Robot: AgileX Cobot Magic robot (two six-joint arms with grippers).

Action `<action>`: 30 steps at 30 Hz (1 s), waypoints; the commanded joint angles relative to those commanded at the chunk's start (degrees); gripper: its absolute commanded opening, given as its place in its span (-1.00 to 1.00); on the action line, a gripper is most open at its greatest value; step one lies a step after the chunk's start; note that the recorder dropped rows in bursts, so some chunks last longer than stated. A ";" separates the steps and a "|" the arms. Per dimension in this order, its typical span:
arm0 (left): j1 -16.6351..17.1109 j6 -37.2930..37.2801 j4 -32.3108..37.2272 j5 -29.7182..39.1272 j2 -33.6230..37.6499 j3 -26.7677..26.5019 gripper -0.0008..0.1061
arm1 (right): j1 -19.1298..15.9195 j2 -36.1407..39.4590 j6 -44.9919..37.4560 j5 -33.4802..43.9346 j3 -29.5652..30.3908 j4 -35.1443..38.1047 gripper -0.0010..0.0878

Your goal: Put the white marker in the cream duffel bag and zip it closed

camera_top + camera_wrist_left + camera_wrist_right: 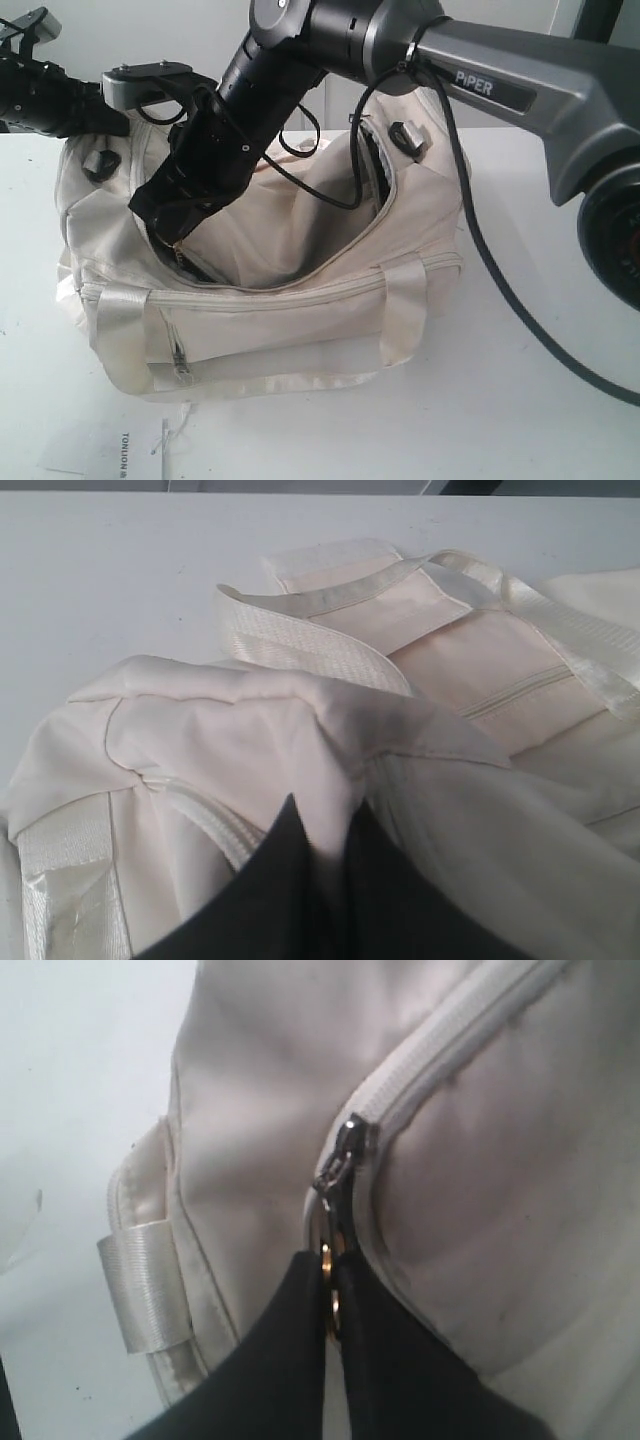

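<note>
The right gripper point(330, 1278) is closed, its dark fingers point(285, 1350) clamped on the zipper pull point(338, 1175) of the cream duffel bag point(480, 1210). The slider sits at the end of a closed run of zipper teeth. In the exterior view this arm reaches across to the left part of the bag's top opening point(300, 245), which gapes wide with the curved flap standing up behind it.

The left gripper point(322, 830) is closed on a raised fold of the bag's fabric at one end, beside a webbing handle point(310, 645).

The bag rests on a white table point(530, 400), front zip pocket point(178, 355) facing the exterior camera. The white marker is not visible in any view; its location cannot be told.
</note>
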 joint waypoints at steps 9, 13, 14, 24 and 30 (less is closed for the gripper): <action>0.00 0.00 0.00 -0.38 0.59 0.00 -0.99 | 0.00 -0.14 0.26 0.00 0.14 0.00 -0.98; 0.00 0.00 0.00 -0.69 0.87 0.00 -0.99 | 0.11 -0.16 0.93 0.00 0.12 0.00 -0.98; 0.00 0.00 0.00 -0.69 0.87 0.00 -0.99 | 0.11 -0.16 0.93 0.00 0.12 0.00 -0.98; 0.00 -0.09 -0.22 -3.14 0.87 0.00 -0.99 | 0.10 -0.59 2.86 0.00 0.12 0.00 -0.98; 0.00 -0.09 -0.22 -4.34 0.87 0.00 -0.99 | 0.89 -0.69 4.66 0.00 0.12 0.00 -0.98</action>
